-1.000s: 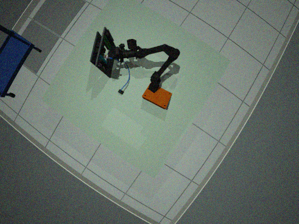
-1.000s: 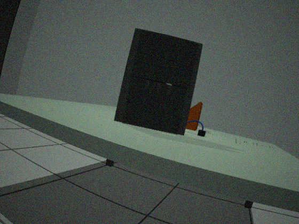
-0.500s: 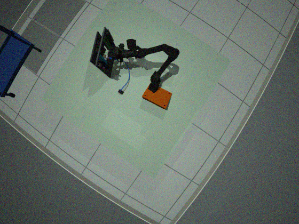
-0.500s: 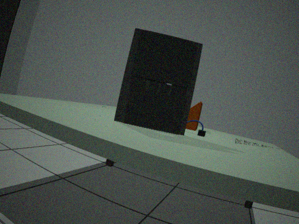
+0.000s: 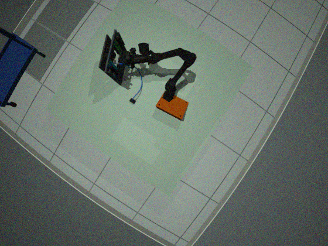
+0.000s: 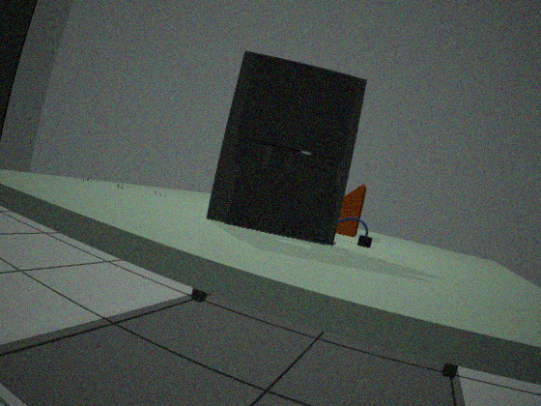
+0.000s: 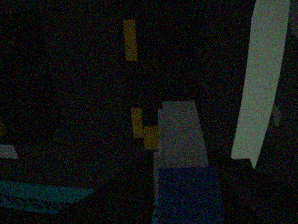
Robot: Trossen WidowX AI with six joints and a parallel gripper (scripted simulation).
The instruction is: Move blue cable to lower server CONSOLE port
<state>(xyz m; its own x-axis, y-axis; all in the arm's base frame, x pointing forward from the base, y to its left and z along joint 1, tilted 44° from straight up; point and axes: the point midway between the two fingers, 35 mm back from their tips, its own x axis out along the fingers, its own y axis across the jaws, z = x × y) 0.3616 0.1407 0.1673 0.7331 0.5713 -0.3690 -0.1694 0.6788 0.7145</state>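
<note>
So the pale grey plug with a blue end (image 7: 183, 135) is up close in the wrist view, but the dark server housing (image 5: 120, 79) (image 6: 288, 147) hides it in the exterior one. Black gripper (image 5: 124, 59)'s clamped on it, right at the housing's open side.

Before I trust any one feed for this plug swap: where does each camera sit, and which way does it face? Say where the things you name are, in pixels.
Top: high above, looking down on arm, orange base plate (image 5: 178, 109) and servers; nearly the whole arm shows.
Exterior: low, beyond the table edge, facing the dark server housing (image 6: 289, 145); no arm discernible.
Wrist: on the arm near the fingers, facing along the plug (image 7: 182, 135) toward the ports; dark finger shapes flank it.
Shared: top and exterior both show the cable's black end block (image 5: 132, 101) (image 6: 364, 241).
</note>
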